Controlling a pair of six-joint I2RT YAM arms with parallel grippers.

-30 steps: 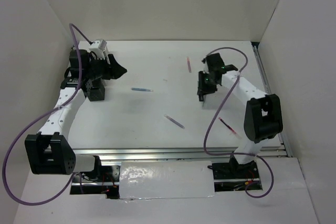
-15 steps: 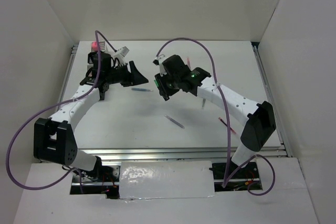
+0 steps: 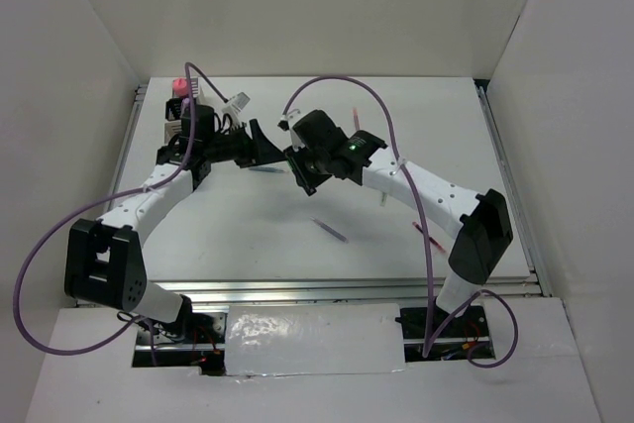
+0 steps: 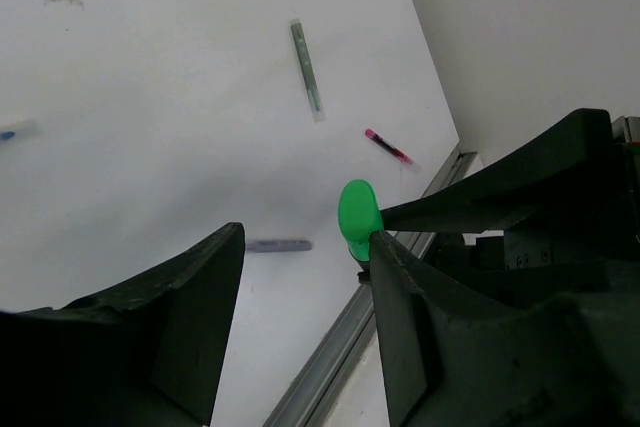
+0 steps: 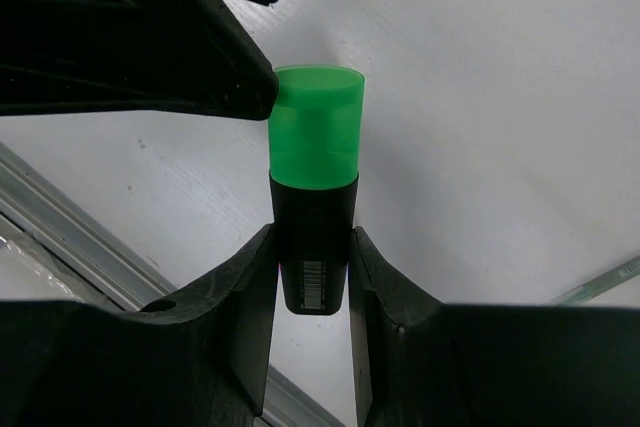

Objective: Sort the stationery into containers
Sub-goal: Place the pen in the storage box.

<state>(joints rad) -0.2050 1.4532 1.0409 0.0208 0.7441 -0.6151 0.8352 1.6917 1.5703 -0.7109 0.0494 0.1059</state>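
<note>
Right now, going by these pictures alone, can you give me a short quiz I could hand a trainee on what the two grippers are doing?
1. True or false: the right gripper is shut on the black marker.
2. Choose one. The left gripper is: A) open, with one finger at the marker's cap; B) shut on a red pen; C) out of every view.
3. Fill in: the marker's cap is ___ in colour.

Key: 1 true; 2 A; 3 green.
</note>
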